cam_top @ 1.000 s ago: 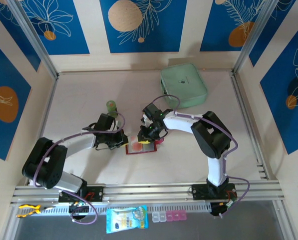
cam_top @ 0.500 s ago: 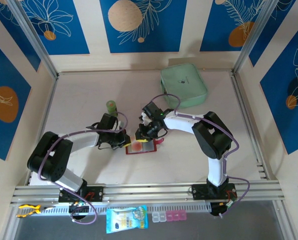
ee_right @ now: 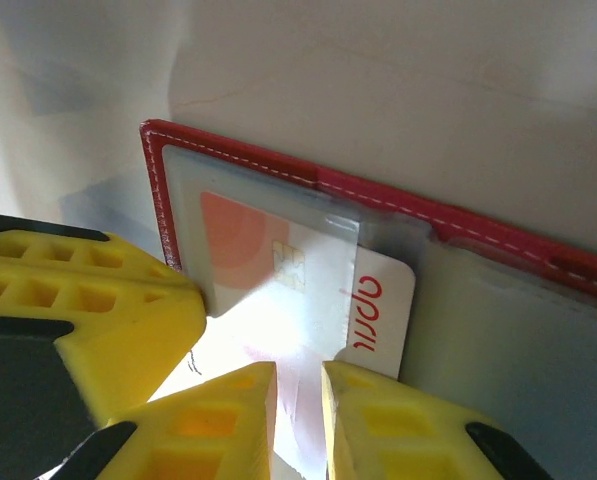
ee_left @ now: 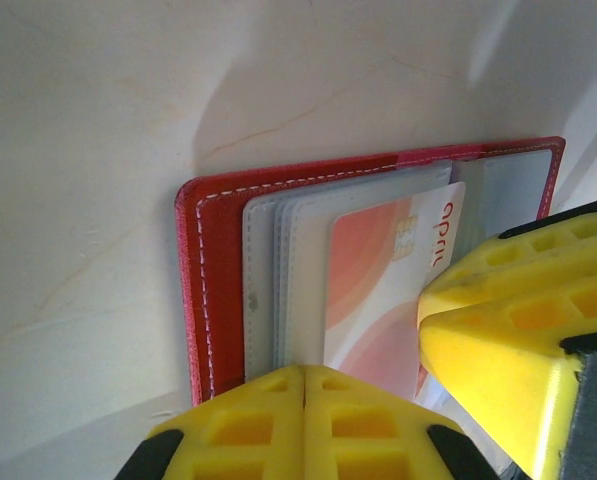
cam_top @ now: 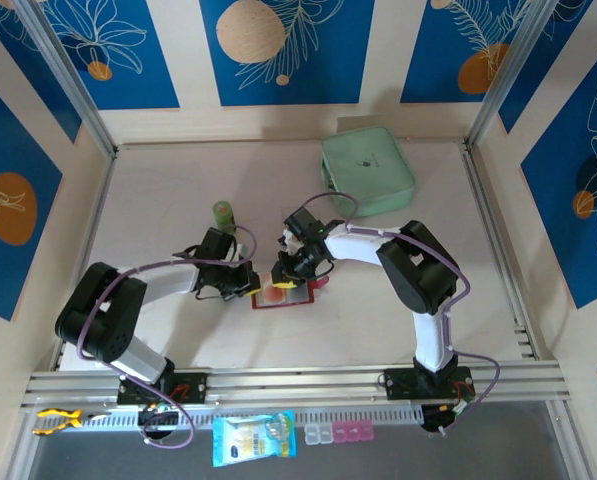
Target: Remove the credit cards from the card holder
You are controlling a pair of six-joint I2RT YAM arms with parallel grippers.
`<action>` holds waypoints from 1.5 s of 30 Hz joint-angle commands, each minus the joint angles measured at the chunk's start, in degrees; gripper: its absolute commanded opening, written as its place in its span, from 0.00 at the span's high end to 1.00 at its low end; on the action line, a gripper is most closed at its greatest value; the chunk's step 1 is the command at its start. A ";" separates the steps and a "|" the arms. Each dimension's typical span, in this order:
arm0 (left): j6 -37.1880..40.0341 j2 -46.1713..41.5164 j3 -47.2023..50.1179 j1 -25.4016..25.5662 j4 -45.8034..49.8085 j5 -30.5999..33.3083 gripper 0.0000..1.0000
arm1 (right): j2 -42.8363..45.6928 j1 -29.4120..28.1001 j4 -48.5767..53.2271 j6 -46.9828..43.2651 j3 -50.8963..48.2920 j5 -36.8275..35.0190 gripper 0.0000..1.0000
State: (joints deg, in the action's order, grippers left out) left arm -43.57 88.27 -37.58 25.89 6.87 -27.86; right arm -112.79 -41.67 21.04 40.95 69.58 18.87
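Card holder (cam_top: pixel 281 295) lies open at mid-table between the two grippers, sleeves up. Over the last second the left arm swung its elbow inward. The left gripper (cam_top: pixel 248 284), fingers pressed together, now bears on the holder's left edge. The holder itself has not shifted. Right gripper (ee_right: pixel 298 378) crept slightly left; its fingers stand a narrow slit apart over the credit card (ee_right: pixel 313 285), which projects partly from its sleeve. No grip on it is confirmed. Judgement: holder pinned, extraction begun, no card free yet.
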 commanded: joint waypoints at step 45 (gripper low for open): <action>0.57 1.12 -2.41 3.44 4.80 3.40 1.00 | 3.90 1.95 0.87 0.12 -4.06 0.70 0.72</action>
State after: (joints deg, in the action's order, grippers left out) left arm -43.55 88.71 -39.70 29.06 9.74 -25.39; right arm -109.21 -39.99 22.50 40.60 66.57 17.21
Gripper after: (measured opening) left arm 0.061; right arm 0.280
